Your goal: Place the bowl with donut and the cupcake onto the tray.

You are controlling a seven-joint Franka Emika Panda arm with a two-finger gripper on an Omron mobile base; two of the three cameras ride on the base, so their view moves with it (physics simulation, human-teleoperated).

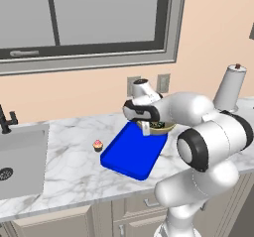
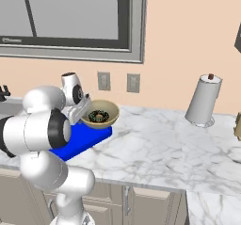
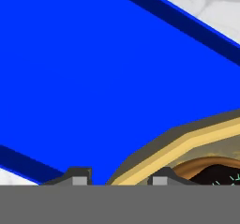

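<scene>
My gripper (image 2: 84, 110) is shut on the near rim of the tan bowl (image 2: 100, 113), which holds the dark sprinkled donut (image 2: 99, 116). The bowl (image 1: 162, 127) hangs at the far right end of the blue tray (image 1: 134, 154), partly behind my arm. I cannot tell whether it touches the tray. In the hand view the fingertips (image 3: 78, 177) straddle the bowl's rim (image 3: 187, 141), with the donut (image 3: 220, 174) inside and the tray's blue floor (image 3: 93, 68) close below. The pink-frosted cupcake (image 1: 97, 145) stands on the marble counter just left of the tray.
A sink (image 1: 20, 156) with a dark faucet (image 1: 6, 119) is sunk into the counter at the left. A paper towel roll (image 2: 203, 100) stands at the back right. Wall outlets (image 2: 133, 83) and a window sit behind the counter (image 2: 164, 144).
</scene>
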